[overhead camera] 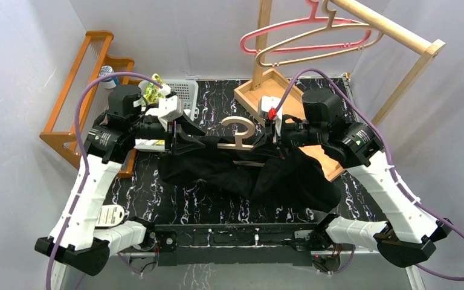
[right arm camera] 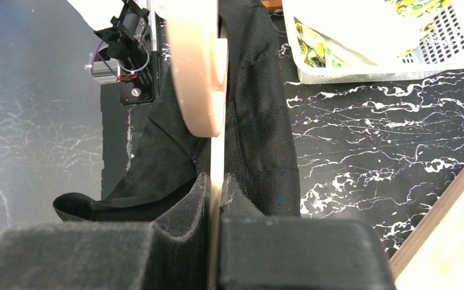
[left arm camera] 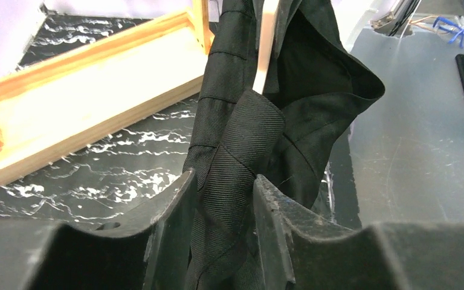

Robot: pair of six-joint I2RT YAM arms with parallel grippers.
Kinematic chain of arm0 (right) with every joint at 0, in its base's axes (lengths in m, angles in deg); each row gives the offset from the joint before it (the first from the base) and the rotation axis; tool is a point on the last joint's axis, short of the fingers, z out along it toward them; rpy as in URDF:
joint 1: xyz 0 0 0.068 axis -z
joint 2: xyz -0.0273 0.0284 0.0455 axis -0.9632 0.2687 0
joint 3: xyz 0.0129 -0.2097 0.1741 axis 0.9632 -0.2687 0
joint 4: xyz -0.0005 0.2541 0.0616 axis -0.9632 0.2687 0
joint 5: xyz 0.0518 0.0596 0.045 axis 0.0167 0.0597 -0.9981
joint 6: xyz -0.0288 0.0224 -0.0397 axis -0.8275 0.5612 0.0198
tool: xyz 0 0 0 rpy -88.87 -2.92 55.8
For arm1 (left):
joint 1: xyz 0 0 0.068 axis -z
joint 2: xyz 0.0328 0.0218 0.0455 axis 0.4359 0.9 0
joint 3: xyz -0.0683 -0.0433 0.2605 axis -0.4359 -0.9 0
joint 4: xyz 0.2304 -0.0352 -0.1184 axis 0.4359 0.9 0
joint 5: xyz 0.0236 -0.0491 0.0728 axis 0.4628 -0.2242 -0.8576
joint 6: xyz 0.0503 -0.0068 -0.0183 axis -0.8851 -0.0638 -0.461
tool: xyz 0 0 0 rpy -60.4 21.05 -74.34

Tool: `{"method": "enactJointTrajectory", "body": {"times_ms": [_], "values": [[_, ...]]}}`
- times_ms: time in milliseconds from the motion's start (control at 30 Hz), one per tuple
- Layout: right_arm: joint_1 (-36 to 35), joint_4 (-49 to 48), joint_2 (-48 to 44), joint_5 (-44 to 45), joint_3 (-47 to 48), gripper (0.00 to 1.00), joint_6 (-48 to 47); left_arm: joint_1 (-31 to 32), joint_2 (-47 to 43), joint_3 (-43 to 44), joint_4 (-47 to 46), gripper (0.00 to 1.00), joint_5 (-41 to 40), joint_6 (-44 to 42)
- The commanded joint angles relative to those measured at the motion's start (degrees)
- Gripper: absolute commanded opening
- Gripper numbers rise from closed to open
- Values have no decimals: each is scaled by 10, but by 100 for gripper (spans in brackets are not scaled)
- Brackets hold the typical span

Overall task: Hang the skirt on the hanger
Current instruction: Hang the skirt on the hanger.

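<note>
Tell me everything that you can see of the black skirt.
The skirt is black twill-like cloth, crumpled, hung between both grippers and sagging onto the marbled table. The wooden hanger sits along its top. The right gripper is shut on the hanger's bar with cloth on both sides; a fold passes between the fingers of the left gripper.

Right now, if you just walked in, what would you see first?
A big black skirt droops across the middle of the marbled table. The right gripper is shut on a wooden hanger tucked into the skirt's top, and cloth runs between the fingers of the left gripper. Behind, a pink hanger hangs on a wooden rail.
</note>
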Motion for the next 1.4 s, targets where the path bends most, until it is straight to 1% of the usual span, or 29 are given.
{"method": "enactJointTrajectory", "body": {"times_ms": [0, 33, 67, 133, 167, 267, 467, 633, 767, 800, 833, 867, 900, 933, 1000, 1167, 1367], "values": [[2, -49, -4, -28, 8, 0, 10, -2, 13, -12, -5, 30, 14, 14], [2, -52, -4, -28, 7, 0, 11, -3, 16, -13, -5, 20, 9, 16], [2, -55, -5, -28, 5, 0, 12, -2, 17, -15, -2, 14, 6, 14], [2, -56, -5, -30, 4, 0, 11, -2, 18, -19, 8, 3, 7, 4], [2, -55, -5, -30, 4, 0, 11, -2, 18, -19, 12, 0, 7, -2], [2, -50, -5, -25, 3, 0, 8, -2, 13, -14, 37, 0, -2, -27], [2, -42, -13, -10, -8, 0, 1, -3, 7, 5, 63, 0, -63, -61], [2, -38, -12, -5, -9, 0, 1, -3, 3, 19, 49, 0, -113, -54], [2, -40, 2, -8, 10, 0, -1, -4, -12, 19, 49, 0, -151, -65], [2, -41, 7, -8, 16, 0, -1, -4, -16, 19, 52, 3, -161, -66], [2, -44, 9, -8, 20, 0, -2, -4, -18, 19, 54, 16, -168, -65], [2, -47, 12, -8, 24, 0, -2, -4, -22, 19, 55, 32, -174, -61], [1, -49, 14, -9, 27, 0, -2, -5, -25, 21, 54, 42, -178, -50], [1, -49, 18, -11, 31, 0, -2, -5, -28, 24, 49, 49, -186, -36], [2, -50, 23, -14, 36, 0, -2, -4, -33, 34, 40, 60, -210, -4], [2, -64, 35, -28, 49, 0, 9, -5, -39, 67, 49, 74, -237, 42], [2, -91, 46, -44, 56, 0, 26, -5, -31, 51, 60, 77, -211, 105]]}}
